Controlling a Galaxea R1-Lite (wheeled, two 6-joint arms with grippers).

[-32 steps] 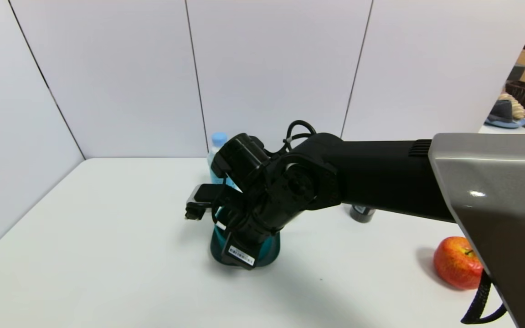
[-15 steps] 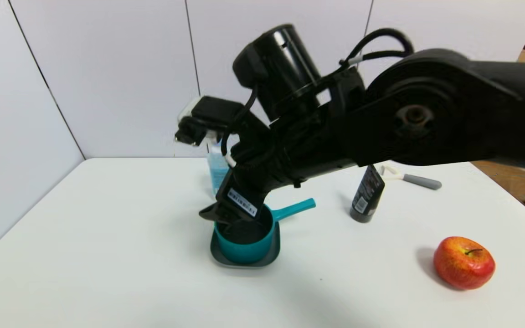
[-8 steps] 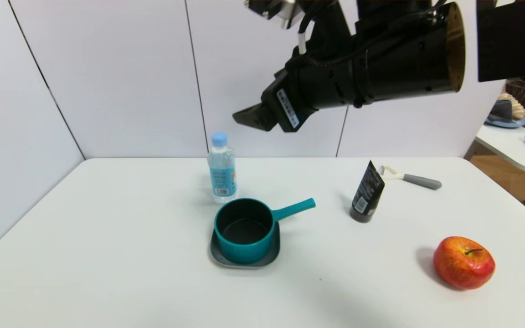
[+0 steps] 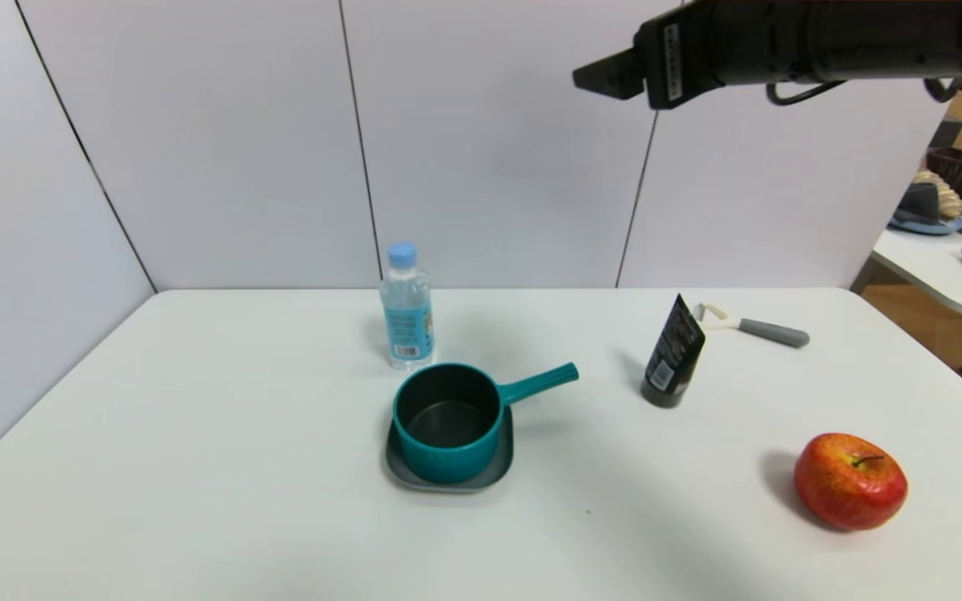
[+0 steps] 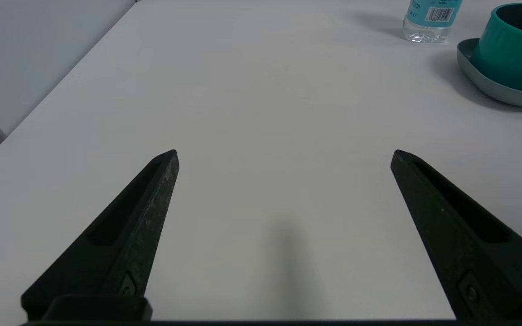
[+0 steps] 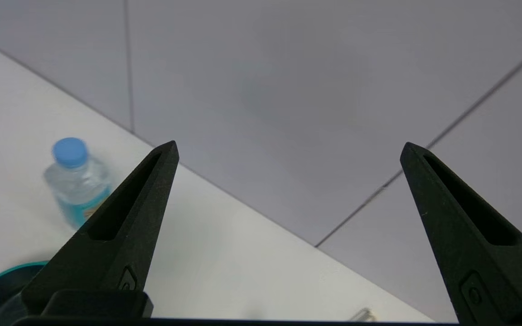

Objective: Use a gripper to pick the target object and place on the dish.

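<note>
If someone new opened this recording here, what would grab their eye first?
Probably the small teal saucepan, sitting on the square grey plate near the middle of the white table. Next, likely the round red-and-yellow apple at the table's right, and the black right claw, open and empty, raised high against the pale wall panels.

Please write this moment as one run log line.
right gripper: open, raised, empty | left gripper: open, idle above table | saucepan: upright on grey dish | placing: done
</note>
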